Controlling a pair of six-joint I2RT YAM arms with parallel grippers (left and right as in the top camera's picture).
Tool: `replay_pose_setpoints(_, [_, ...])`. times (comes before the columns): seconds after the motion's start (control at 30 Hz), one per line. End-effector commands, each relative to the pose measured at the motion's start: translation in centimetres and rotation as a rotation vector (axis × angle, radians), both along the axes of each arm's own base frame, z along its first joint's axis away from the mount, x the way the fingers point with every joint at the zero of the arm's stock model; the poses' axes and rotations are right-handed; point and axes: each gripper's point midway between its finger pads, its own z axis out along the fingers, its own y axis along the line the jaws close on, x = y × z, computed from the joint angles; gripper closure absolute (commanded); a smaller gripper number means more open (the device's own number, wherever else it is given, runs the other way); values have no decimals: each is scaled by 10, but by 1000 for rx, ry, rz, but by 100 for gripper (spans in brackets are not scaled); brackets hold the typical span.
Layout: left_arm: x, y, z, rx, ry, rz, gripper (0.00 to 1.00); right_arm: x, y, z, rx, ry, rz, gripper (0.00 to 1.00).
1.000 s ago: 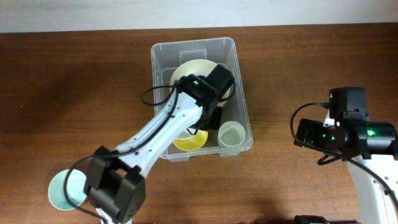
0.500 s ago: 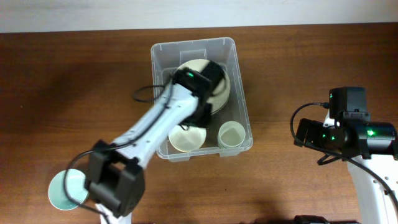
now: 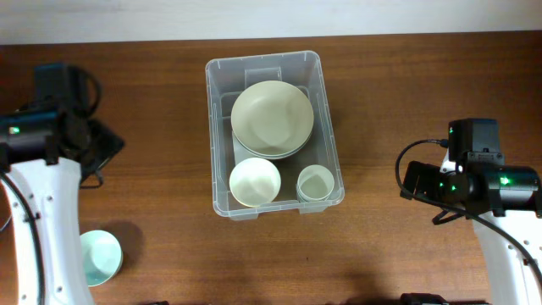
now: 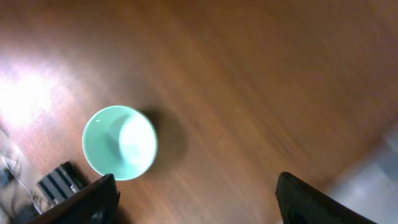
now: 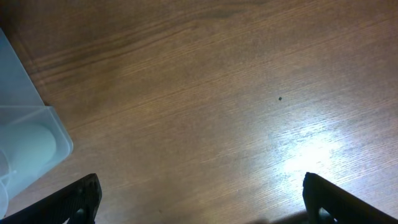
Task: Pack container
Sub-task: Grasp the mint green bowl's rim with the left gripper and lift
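The container [image 3: 262, 68] is sitting upper-centre in the overhead view; the mint bowl [image 3: 100, 257] is lying outside it, lower left — nearest the left gripper [image 4: 196, 186], which is gaping empty, as is the right gripper [image 5: 200, 186].

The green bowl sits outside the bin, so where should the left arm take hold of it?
Take the mint bowl by its rim, coming straight down from above, one finger inside and one outside the wall. It stands upright, mouth up, with nothing touching it, so the thin rim is free all round. The left gripper is open.
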Motion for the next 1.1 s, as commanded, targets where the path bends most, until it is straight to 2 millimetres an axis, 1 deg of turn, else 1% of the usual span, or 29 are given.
replay_pose_setpoints(0.0, [-24, 28, -51, -49, 105, 168, 14, -1, -2, 2, -1, -8, -8, 1])
replay_pose_setpoints(0.1, [-37, 35, -94, -97, 155, 217, 13, -1, -1, 2, 2, -8, -7, 1])
replay_pose_setpoints(0.13, [-41, 35, -117, -125, 172, 211, 13, -1, -1, 2, 2, -8, -7, 1])
replay_pose_setpoints(0.17, [-43, 34, -128, -139, 180, 206, 13, -1, -1, 2, 2, -8, -7, 1])
replay_pose_setpoints(0.2, [-51, 32, -150, -154, 199, 210, 13, -1, -1, 2, 2, -8, -7, 1])
replay_pose_setpoints(0.37, [-74, 22, -205, -170, 250, 211, 13, -1, -1, 2, 2, -6, -7, 1])
replay_pose_setpoints(0.43, [-80, 19, -221, -170, 253, 212, 13, -1, -1, 2, 2, -5, -7, 1])
replay_pose_setpoints(0.5, [-82, 18, -231, -168, 245, 211, 13, -1, -1, 2, 2, -5, -7, 1])
replay_pose_setpoints(0.6, [-82, 17, -241, -166, 234, 187, 13, -2, -1, 2, 2, -5, -7, 1])
replay_pose_setpoints(0.63, [-82, 17, -242, -165, 230, 180, 15, -2, -1, 2, 2, -5, -7, 1])
replay_pose_setpoints(0.67, [-80, 17, -244, -164, 222, 168, 18, -2, -1, 2, 2, -5, -7, 1])
replay_pose_setpoints(0.8, [-77, 18, -244, -162, 210, 165, 41, -1, -1, 1, 2, -4, -7, 1])
replay_pose_setpoints(0.87, [-76, 18, -244, -162, 207, 165, 61, -2, -1, 1, 2, -3, -7, 1])
replay_pose_setpoints(0.9, [-76, 17, -244, -167, 208, 164, 73, -1, -1, 1, 2, -4, -7, 1])
replay_pose_setpoints(1.0, [-75, 14, -245, -187, 202, 160, 91, -1, -1, 1, 2, -4, -7, 1])
replay_pose_setpoints(1.07, [-75, 14, -245, -190, 200, 160, 95, -1, -1, 1, 2, -4, -7, 1])
